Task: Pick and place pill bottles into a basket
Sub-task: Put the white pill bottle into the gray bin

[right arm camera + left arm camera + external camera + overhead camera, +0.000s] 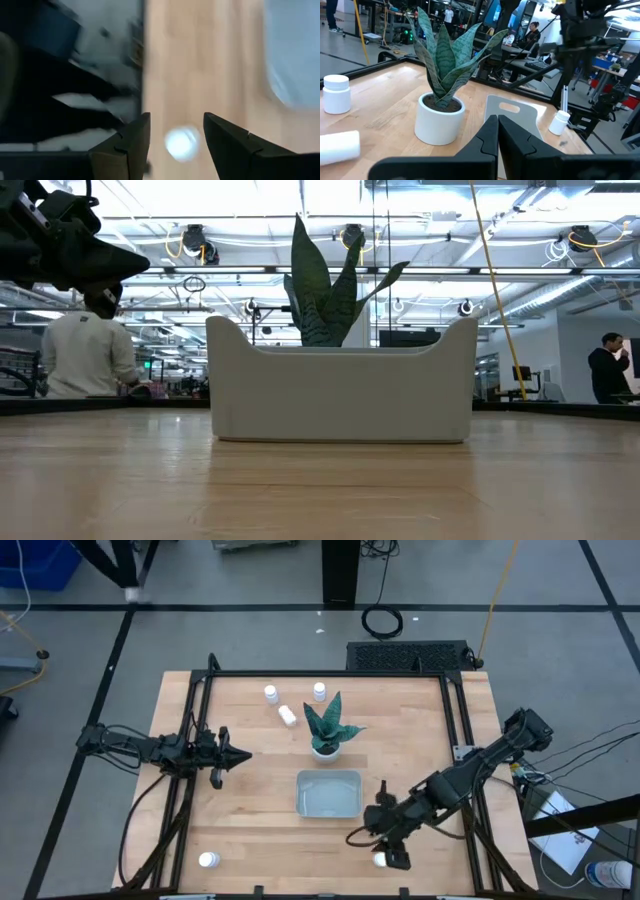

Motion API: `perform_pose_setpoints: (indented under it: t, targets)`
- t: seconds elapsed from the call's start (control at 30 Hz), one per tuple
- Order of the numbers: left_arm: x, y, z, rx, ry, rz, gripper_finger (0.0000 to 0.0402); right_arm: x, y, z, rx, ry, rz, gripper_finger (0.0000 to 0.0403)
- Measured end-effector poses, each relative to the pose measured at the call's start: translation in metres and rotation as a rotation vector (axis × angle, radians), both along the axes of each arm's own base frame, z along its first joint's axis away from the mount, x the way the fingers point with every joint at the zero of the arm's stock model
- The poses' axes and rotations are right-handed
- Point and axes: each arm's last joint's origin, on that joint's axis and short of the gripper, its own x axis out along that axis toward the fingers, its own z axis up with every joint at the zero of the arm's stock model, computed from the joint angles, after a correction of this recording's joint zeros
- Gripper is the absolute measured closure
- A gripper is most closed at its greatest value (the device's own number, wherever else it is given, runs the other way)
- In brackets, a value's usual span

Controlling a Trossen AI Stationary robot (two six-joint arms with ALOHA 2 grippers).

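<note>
While the plant pot (325, 749) stands behind, the basket (328, 794) lies bare.

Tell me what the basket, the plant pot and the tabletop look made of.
Basket: probably moulded plastic, pale grey-blue, matte, with rounded corners and a cut-out handle.
Plant pot: smooth white, glazed ceramic or plastic; cannot tell which.
Tabletop: light wood with visible plank seams and grain, faintly sheened finish.

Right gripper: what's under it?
A pill bottle, cap up, stands on the table below the right gripper, between its open fingers. The high view mostly hides it under the arm.
</note>
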Motion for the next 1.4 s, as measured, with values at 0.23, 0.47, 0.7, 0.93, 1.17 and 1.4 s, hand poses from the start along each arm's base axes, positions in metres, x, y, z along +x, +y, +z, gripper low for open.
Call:
perform_pose_setpoints:
  t: [0.23, 0.47, 0.7, 0.93, 1.17, 1.4]
  targets:
    - [0.000, 0.000, 0.000, 0.000, 0.000, 0.000, 0.0389, 0.004, 0.008, -0.024, 0.082, 0.117, -0.180, 0.0226]
    - [0.000, 0.000, 0.000, 0.000, 0.000, 0.000, 0.0389, 0.003, 0.026, -0.054, 0.030, 0.267, -0.236, 0.0141]
    - [0.000, 0.000, 0.000, 0.000, 0.000, 0.000, 0.0389, -0.003, 0.036, -0.054, 0.022, 0.267, -0.378, 0.0058]
    - [0.000, 0.000, 0.000, 0.000, 0.000, 0.000, 0.0389, -0.009, 0.046, -0.072, -0.061, 0.329, -0.378, 0.0040]
    - [0.000, 0.000, 0.000, 0.000, 0.000, 0.000, 0.0389, -0.008, 0.049, -0.083, -0.092, 0.347, -0.374, 0.0039]
    - [0.000, 0.000, 0.000, 0.000, 0.000, 0.000, 0.0389, -0.006, 0.054, -0.095, -0.123, 0.370, -0.363, 0.0039]
